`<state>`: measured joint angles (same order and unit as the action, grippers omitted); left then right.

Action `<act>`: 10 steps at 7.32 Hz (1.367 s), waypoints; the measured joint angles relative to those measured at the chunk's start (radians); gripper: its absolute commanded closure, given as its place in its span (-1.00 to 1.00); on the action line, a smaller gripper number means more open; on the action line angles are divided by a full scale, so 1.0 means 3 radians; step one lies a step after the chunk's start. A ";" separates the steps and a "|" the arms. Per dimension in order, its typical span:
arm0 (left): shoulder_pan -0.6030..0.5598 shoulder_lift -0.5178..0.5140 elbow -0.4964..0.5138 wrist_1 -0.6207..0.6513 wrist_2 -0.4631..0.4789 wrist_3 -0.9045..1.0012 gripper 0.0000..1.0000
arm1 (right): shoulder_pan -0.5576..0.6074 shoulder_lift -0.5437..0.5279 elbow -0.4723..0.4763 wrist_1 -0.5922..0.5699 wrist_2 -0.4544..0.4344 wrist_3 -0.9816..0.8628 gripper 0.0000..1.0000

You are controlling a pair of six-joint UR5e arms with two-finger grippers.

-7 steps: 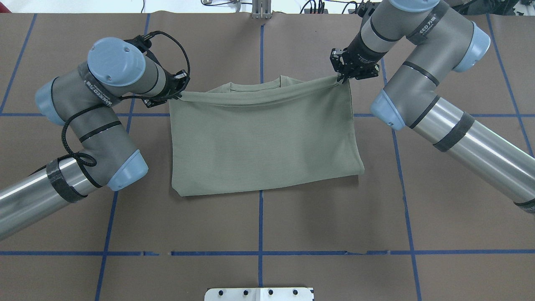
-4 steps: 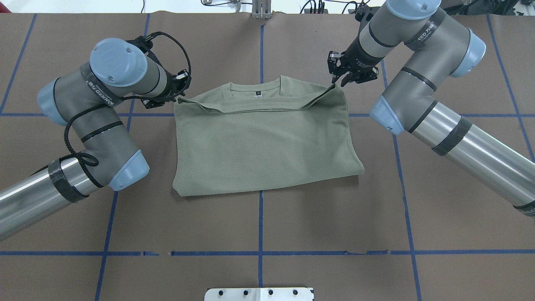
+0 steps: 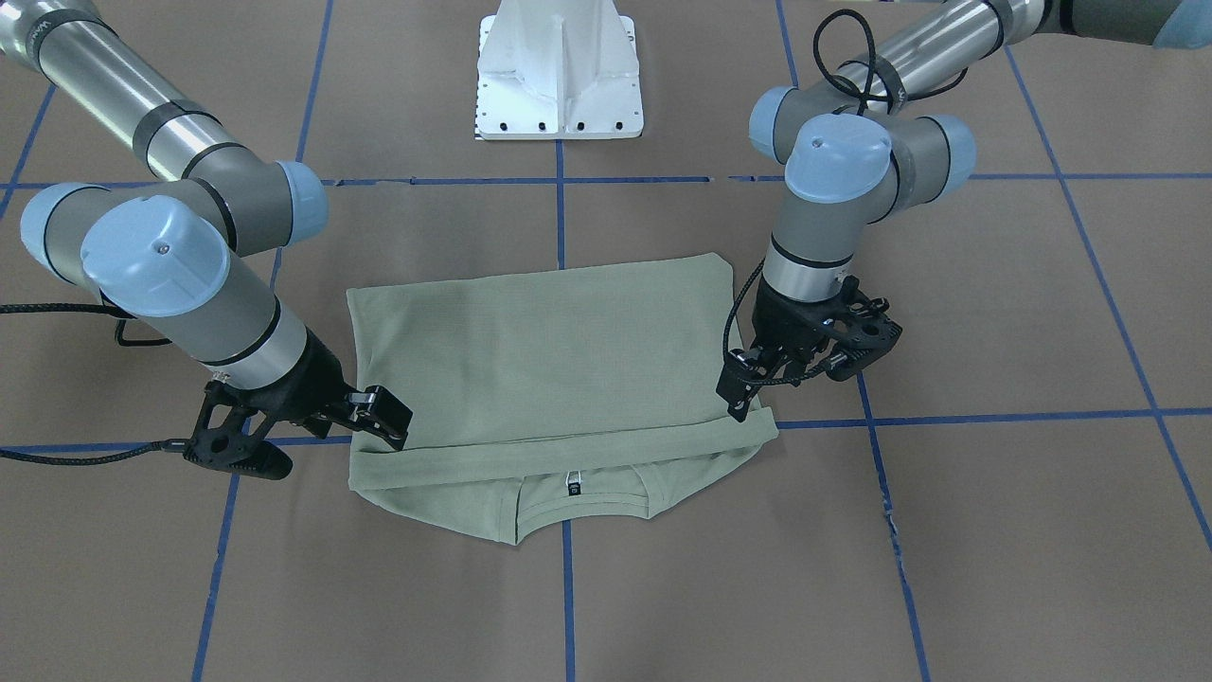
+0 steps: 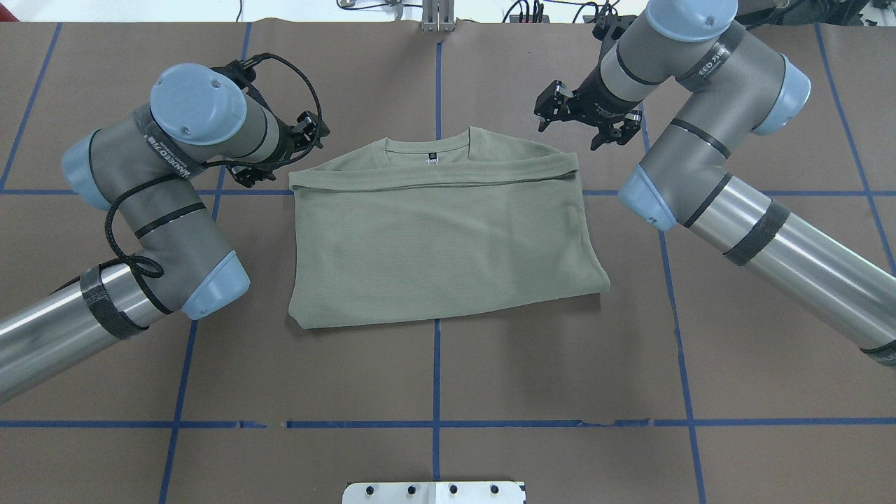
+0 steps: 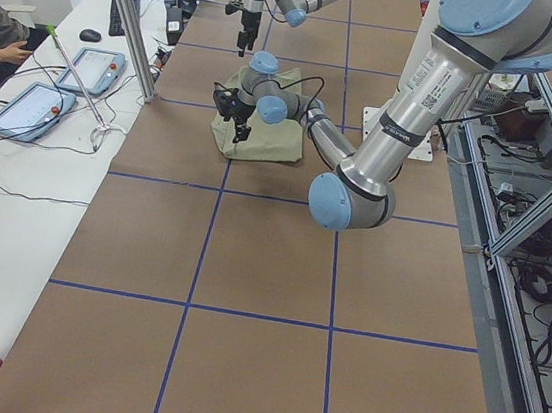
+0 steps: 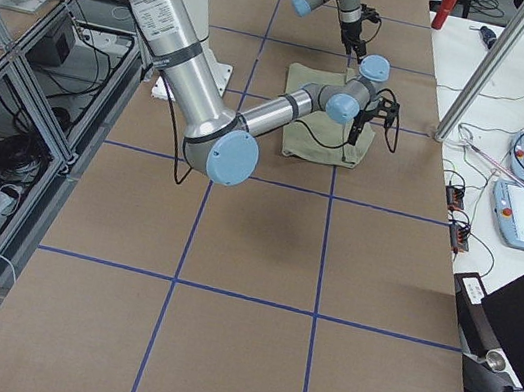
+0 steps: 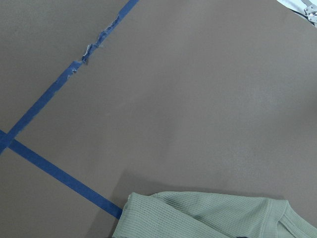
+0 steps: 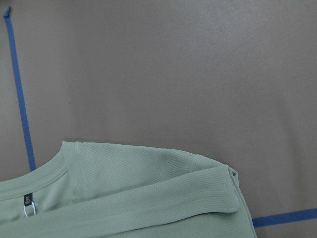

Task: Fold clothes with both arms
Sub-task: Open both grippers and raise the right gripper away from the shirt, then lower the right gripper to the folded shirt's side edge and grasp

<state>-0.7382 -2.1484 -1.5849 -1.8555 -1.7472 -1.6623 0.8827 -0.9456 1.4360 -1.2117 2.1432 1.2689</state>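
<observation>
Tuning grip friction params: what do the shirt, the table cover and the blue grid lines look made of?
Shirt: soft knit fabric, matte sage green. A fine ribbed or waffle texture shows in the right wrist view; the fibre can't be told. Table cover: smooth matte brown sheet with no visible weave, possibly paper or thin board. Blue lines: probably adhesive tape, since one stretch is torn and ragged.

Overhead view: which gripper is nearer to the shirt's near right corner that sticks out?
Right. The right gripper is open beyond the shirt's far right corner, on the near right corner's side. The left gripper is open by the far left corner, diagonally across.
</observation>
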 measured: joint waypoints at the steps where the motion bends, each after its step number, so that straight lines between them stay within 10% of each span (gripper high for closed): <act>1: -0.0002 -0.0001 -0.0018 0.0005 -0.0007 -0.0004 -0.99 | -0.0073 -0.0202 0.0241 -0.0001 -0.0029 0.0020 -1.00; 4: -0.0003 0.0003 -0.0115 0.0008 -0.0007 -0.0024 -0.98 | -0.0447 -0.0995 0.1017 -0.0009 -0.0197 0.0150 -1.00; 10: 0.0000 0.0005 -0.0170 0.0013 0.0000 -0.0027 -0.98 | -0.0900 -0.1044 0.0955 -0.0006 -0.0535 0.0303 -0.96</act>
<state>-0.7380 -2.1468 -1.6359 -1.8517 -1.7472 -1.6706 0.6127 -1.2586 1.7225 -1.2134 1.9826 1.3599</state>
